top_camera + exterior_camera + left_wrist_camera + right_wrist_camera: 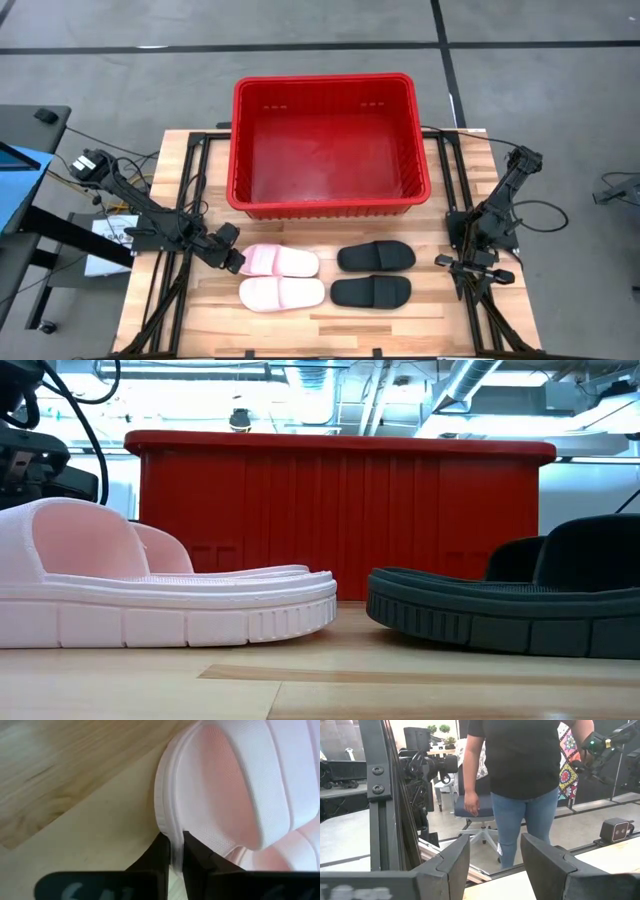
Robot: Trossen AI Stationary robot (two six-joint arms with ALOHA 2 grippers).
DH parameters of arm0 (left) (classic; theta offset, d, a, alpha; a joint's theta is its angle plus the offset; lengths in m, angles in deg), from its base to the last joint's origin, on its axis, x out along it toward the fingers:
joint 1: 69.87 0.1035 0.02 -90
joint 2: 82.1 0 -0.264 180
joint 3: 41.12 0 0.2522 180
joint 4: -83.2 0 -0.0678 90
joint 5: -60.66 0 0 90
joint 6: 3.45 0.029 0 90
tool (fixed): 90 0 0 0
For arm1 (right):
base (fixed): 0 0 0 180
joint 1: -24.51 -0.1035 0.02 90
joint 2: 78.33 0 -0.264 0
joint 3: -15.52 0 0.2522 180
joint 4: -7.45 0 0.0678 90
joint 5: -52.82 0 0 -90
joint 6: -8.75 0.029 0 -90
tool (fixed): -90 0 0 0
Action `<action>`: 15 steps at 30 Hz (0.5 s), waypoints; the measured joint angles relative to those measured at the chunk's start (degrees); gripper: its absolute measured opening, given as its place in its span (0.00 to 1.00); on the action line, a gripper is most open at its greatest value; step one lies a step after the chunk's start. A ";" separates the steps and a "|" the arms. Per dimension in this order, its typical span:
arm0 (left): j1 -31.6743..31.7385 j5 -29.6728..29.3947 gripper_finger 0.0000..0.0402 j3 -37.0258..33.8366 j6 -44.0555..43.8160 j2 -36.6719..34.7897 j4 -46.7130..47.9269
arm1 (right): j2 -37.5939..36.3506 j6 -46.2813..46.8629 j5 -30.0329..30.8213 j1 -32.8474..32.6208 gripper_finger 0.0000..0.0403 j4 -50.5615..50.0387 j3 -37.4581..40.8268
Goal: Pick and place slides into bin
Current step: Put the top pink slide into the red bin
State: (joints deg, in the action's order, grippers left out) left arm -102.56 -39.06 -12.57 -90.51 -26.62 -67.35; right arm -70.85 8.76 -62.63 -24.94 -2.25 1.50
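Lower left of the high frame, my left gripper [233,262] is pinched tight on the toe rim of the upper pink slide [280,261], just below the empty red bin [322,204], and I reckon it's light, springy foam.

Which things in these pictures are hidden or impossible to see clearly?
- Bin inside: in the low view its red front wall hides it.
- Far pink slide and far black slide: in the low view mostly hidden behind the near pair.
- Left gripper, shut on the far pink slide's edge: in the left wrist view the slide is cut off by the picture's edges.
- Right gripper: no slide shows in its view.
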 joint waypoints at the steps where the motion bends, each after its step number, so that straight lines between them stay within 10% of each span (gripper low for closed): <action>1: 0.00 0.02 0.03 0.00 -0.09 -0.05 0.00 | 0.01 0.00 0.00 -0.02 0.41 0.01 -0.01; 15: -0.02 0.27 0.02 5.85 1.31 -6.81 5.32 | -0.01 0.00 0.00 -0.02 0.41 0.01 -0.01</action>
State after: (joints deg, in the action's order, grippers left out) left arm -102.58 -38.79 -6.72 -89.20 -33.43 -62.04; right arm -70.87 8.77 -62.62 -24.96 -2.23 1.48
